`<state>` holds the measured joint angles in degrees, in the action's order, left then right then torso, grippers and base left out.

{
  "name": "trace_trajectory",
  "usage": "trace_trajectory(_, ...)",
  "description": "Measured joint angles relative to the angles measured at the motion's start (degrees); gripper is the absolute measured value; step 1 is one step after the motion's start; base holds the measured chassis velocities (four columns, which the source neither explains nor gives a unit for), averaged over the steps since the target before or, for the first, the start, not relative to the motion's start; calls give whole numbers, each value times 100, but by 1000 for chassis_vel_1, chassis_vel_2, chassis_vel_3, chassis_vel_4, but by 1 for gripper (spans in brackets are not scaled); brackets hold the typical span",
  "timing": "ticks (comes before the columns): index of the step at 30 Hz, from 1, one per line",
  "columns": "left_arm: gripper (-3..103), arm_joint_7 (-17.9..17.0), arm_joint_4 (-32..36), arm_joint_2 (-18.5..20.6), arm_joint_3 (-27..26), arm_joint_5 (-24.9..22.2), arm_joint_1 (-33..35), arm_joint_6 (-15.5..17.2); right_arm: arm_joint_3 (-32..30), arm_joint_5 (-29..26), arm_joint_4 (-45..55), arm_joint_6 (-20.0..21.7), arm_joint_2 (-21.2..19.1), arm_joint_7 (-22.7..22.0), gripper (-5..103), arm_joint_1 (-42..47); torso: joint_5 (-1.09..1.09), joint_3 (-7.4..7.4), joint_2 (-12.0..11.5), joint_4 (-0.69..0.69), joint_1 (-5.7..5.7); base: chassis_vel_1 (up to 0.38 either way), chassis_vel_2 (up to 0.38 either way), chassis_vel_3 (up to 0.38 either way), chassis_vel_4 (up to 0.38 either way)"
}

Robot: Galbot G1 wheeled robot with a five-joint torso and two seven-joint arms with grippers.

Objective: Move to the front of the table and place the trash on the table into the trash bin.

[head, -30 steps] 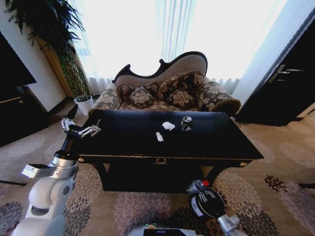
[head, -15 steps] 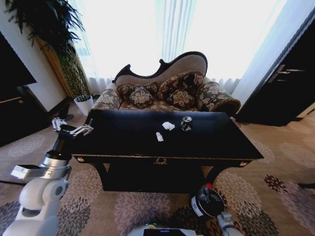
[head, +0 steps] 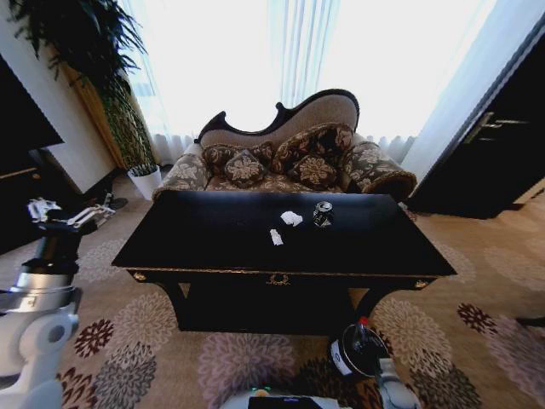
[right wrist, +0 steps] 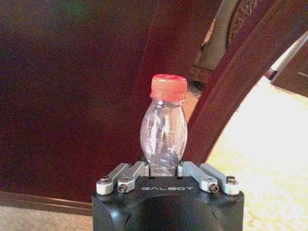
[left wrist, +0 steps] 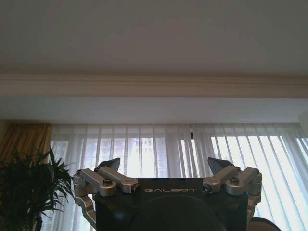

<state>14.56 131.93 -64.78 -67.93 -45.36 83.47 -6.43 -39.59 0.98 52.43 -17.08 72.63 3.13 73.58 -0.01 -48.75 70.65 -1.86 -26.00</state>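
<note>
We face the table (head: 213,247) squarely from its front, so the drive seems done and the clearing is under way. On its top sit the dark can (head: 323,213), the crumpled paper wad (head: 291,218) and the small white scrap (head: 276,237), close together near the middle. Low at our right, by the table's front leg, stands the trash bin (head: 352,356); the right gripper (right wrist: 165,171) hangs over it, clamped on a clear plastic bottle (right wrist: 163,137) with a red cap, so we judge the drop is the step in hand: the jaws need only open once the bottle is over the bin's mouth. The left gripper (head: 64,219), spread wide and empty, has swung out from the table's left corner to well beyond it, over the carpet.
</note>
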Motion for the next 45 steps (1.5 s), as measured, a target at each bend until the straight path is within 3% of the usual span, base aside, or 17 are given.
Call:
trace_trajectory(3, 100, -23, 84, -36, -138, -19, 99, 25, -5, 213, -125, 107, -87, -213, 20, -47, 0, 0, 0, 0, 0, 0, 0, 0, 0)
trace_trajectory(10, 100, -106, 204, -33, -360, -107, 220, 99, 152, 87, -131, 268, -192, -300, 18, 15, 1, 0, 0, 0, 0, 0, 0, 0, 0)
trace_trajectory(15, 100, -112, 227, 47, -542, -231, 317, 116, 205, 27, -115, 330, -197, -287, 40, 102, 0, 0, 0, 0, 0, 0, 0, 0, 0)
trace_trajectory(16, 100, -114, 227, 56, -570, -252, 328, 120, 209, 19, -115, 331, -195, -280, 40, 119, 0, 0, 0, 0, 0, 0, 0, 0, 0)
trace_trajectory(18, 100, -115, 227, 62, -598, -271, 347, 125, 219, -1, -88, 331, -172, -266, 51, 160, -1, 0, 0, 0, 0, 0, 0, 0, 0)
trace_trajectory(19, 100, -115, 227, 62, -598, -271, 347, 125, 219, -1, -88, 331, -172, -266, 51, 160, -1, 0, 0, 0, 0, 0, 0, 0, 0)
trace_trajectory(22, 100, -121, 225, 55, -592, -271, 343, 128, 263, -116, 5, 331, -118, -245, 67, 230, 0, 0, 0, 0, 0, 0, 0, 0, 0)
trace_trajectory(24, 100, -125, 225, 46, -586, -268, 337, 128, 270, -144, 21, 331, -112, -241, 67, 243, 0, 0, 0, 0, 0, 0, 0, 0, 0)
trace_trajectory(26, 100, -130, 240, 10, -581, -260, 341, 129, 276, -181, 50, 323, -105, -218, 79, 276, -1, 0, 0, -1, 0, 0, 0, 0, 0)
trace_trajectory(29, 100, -130, 255, -7, -595, -257, 360, 122, 272, -216, 88, 313, -106, -181, 79, 301, 0, 0, 0, 0, 0, 0, 0, 0, 0)
trace_trajectory(30, 100, -130, 255, -8, -610, -258, 362, 116, 266, -244, 119, 308, -107, -148, 89, 319, 0, 0, 0, 0, 0, 0, 0, 0, 0)
trace_trajectory(33, 100, -130, 254, -8, -669, -283, 353, 109, 162, -212, 309, 218, -121, 148, 99, 479, 1, 0, 0, 0, 0, 0, 0, 0, 0)
trace_trajectory(38, 100, -143, 266, -81, -688, -289, 352, 108, -112, -29, 672, -108, -266, 628, 100, 811, -3, 0, 0, 0, 0, 0, 0, 0, 0)
trace_trajectory(42, 100, -162, 319, -176, -667, -266, 371, 108, -215, -572, 1293, 73, -296, 896, 100, 1215, 3, 0, 0, -1, 0, 0, 0, 0, 0)
trace_trajectory(45, 100, -182, 368, -233, -656, -248, 399, 109, -654, -677, 2022, 343, -251, 1075, 100, 1599, -4, 0, 0, 0, 0, 0, 0, 0, 0)
